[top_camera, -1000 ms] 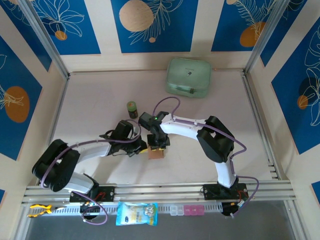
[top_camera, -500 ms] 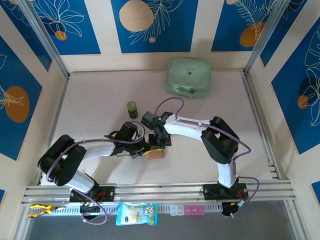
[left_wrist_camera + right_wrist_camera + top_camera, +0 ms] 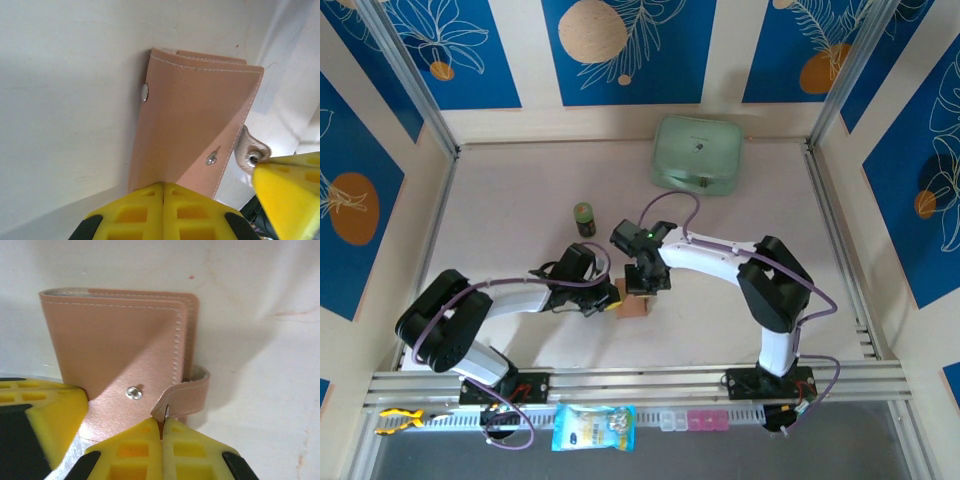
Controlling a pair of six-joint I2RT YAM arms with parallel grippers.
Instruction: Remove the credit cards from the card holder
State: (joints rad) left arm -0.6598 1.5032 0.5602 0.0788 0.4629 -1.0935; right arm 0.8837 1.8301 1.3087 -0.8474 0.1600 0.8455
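Observation:
The tan card holder (image 3: 635, 305) rests folded shut on the table between both arms. In the left wrist view the card holder (image 3: 195, 115) shows a snap stud (image 3: 144, 92), and my left gripper (image 3: 163, 189) is shut on its near edge. In the right wrist view the card holder (image 3: 120, 345) has its closing strap (image 3: 186, 392) unsnapped and curled up, and my right gripper (image 3: 162, 424) is shut on the strap's tip, beside the bare snap stud (image 3: 133, 393). From above, the left gripper (image 3: 611, 298) and right gripper (image 3: 645, 287) meet at the holder. The credit cards are hidden inside.
A mint-green case (image 3: 696, 153) lies at the back of the table. A small green jar (image 3: 583, 218) stands just behind the left wrist. A blue packet (image 3: 593, 427) and small pink and clear boxes (image 3: 695, 420) sit on the front rail.
The right gripper's fingers have closed onto the strap, and its wrist has drifted slightly right. The left arm has shifted slightly right, still gripping the holder.

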